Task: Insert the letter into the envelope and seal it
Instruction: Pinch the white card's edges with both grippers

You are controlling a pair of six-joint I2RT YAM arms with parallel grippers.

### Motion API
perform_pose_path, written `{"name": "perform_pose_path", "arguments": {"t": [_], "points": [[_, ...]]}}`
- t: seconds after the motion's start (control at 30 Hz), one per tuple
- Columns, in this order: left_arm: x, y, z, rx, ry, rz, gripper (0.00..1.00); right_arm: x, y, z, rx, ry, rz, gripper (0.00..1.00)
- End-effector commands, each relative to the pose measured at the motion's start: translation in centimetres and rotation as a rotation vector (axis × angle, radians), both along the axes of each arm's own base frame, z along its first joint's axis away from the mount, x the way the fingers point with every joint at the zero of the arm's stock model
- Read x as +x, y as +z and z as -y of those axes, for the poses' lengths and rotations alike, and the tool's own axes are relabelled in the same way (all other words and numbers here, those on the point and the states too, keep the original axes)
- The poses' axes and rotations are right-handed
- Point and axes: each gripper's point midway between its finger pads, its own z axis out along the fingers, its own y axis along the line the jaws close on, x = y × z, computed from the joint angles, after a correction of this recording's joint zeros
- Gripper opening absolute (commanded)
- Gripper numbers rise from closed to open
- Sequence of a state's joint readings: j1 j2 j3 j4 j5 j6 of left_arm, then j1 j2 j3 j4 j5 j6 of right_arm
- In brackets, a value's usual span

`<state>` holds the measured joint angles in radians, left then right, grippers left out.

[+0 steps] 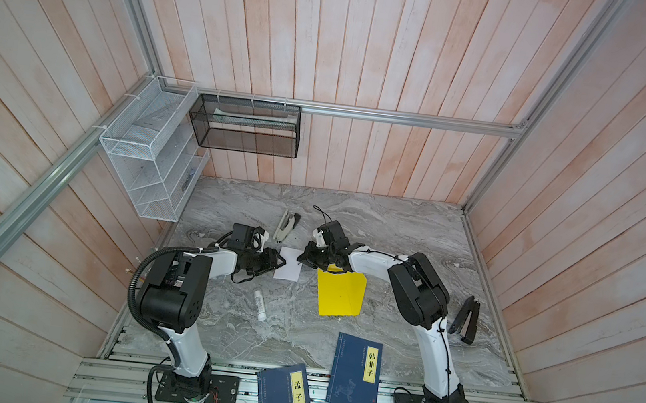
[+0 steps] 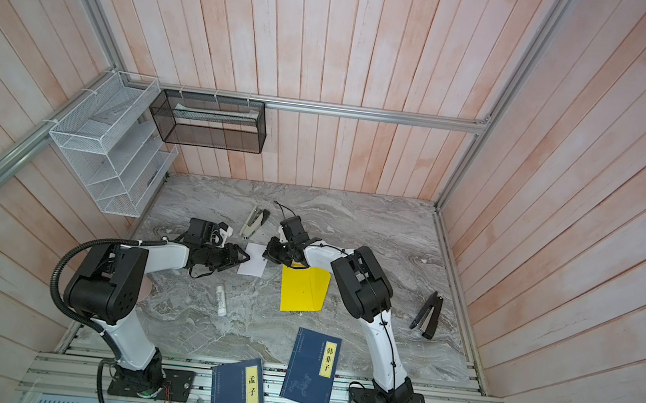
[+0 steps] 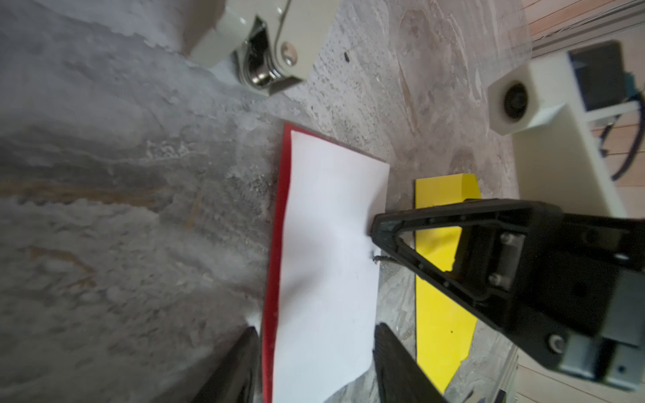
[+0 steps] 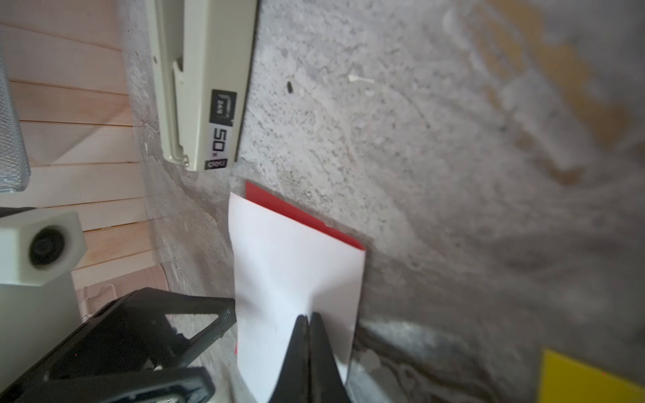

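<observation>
White letter [image 1: 288, 264] grasp underway | right gripper [image 4: 309, 318] pinches its right edge, left gripper [image 3: 317, 330] spread astride | next: lift, feed into yellow envelope [image 1: 339, 294]

— Where does the letter [image 1: 288, 265] lie?
— Mid-table [image 1: 393, 228]. The envelope [image 1: 339, 296] lies near on its right, a little nearer, not touching it.
— And beyond it?
— A stapler [image 1: 284, 226], just past its far edge. A glue stick [image 1: 260, 304] lies on the near side, left of the envelope.
— The near edge?
— The left book [image 1: 286, 399] and the right book [image 1: 356, 376], side by side, both overhanging it. A second stapler [image 1: 466, 318] lies well off right.
</observation>
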<state>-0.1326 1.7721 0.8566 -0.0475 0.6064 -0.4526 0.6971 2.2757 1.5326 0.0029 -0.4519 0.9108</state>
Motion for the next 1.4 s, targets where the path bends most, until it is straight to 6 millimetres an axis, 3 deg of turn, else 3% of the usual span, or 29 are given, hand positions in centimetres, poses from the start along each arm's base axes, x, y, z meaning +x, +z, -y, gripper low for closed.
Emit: {"name": "perform_pose_path", "arguments": {"t": [0.0,0.33,0.53,0.8,1.37], "points": [[-0.2,-0.5,0.5,-0.043,-0.022,-0.031,0.53,-0.5,-1.2,-0.2,-0.016,0.022,-0.019,0.0],[0.0,-0.1,0.3,-0.079,-0.015,-0.032,0.46,-0.9,-2.5,0.4,-0.028,0.017,-0.043,0.0],[-0.6,0.2,-0.5,-0.053,-0.002,-0.041,0.57,-1.0,-2.7,0.8,-0.026,0.01,-0.047,0.0],[-2.4,-0.7,-1.1,-0.021,0.003,-0.081,0.58,-0.9,-2.4,1.0,-0.014,-0.004,-0.048,0.0],[-3.5,-1.8,0.2,-0.125,-0.018,-0.123,0.42,-1.3,-3.2,1.2,-0.005,-0.011,-0.07,0.0]]}}
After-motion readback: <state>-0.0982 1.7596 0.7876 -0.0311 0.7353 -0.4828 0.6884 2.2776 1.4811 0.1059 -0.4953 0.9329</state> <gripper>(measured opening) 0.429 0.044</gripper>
